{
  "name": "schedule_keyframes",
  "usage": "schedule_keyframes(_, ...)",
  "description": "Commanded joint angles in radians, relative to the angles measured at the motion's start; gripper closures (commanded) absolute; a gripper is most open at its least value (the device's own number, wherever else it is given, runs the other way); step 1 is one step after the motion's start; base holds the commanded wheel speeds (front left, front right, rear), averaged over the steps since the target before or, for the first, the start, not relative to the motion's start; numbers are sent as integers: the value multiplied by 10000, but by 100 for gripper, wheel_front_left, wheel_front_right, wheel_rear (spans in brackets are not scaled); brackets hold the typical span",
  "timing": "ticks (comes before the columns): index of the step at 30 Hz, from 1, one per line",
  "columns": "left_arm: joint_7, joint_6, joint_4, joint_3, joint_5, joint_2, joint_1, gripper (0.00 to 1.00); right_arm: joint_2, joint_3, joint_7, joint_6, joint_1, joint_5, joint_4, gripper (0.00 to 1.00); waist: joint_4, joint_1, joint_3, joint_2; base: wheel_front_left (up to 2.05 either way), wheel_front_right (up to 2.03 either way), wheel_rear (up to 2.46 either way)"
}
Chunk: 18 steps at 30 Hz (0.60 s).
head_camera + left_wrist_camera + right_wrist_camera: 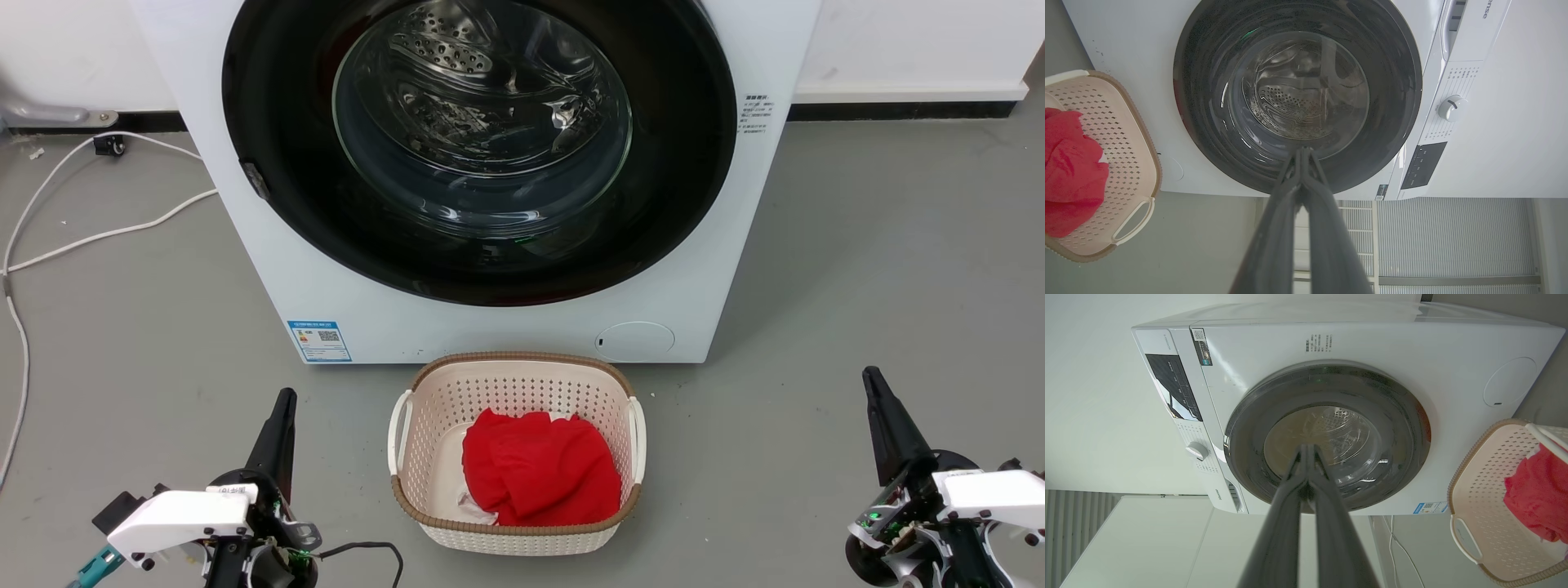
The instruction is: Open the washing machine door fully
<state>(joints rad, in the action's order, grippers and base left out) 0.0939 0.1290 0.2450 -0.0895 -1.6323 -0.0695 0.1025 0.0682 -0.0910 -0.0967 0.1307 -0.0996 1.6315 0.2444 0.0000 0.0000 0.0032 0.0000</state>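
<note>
Washing machine door (482, 139) closed, well ahead of both jaws, left and right pairs clenched.

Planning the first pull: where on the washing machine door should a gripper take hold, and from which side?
Likely the small dark catch on the left rim of the washing machine door, a break in its smooth round edge. Come from the left with the left gripper, opened first.
</note>
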Motion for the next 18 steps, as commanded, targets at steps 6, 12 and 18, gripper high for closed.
schedule_keyframes(6,1,0,-4,-15,6,16,3,0,-10,-14,-3,0,-1,-30,-4,0,0,0,0,0,0,0,0)
schedule_keyframes(12,-162,-6,-99,121,6,52,-68,0,-43,157,225,0,133,-30,-120,0,-1,0,2,0,0,0,0)
schedule_keyframes(18,-509,-4,-488,264,312,56,-79,0,-53,273,511,0,211,-348,-461,0,7,0,-2,0,0,0,0)
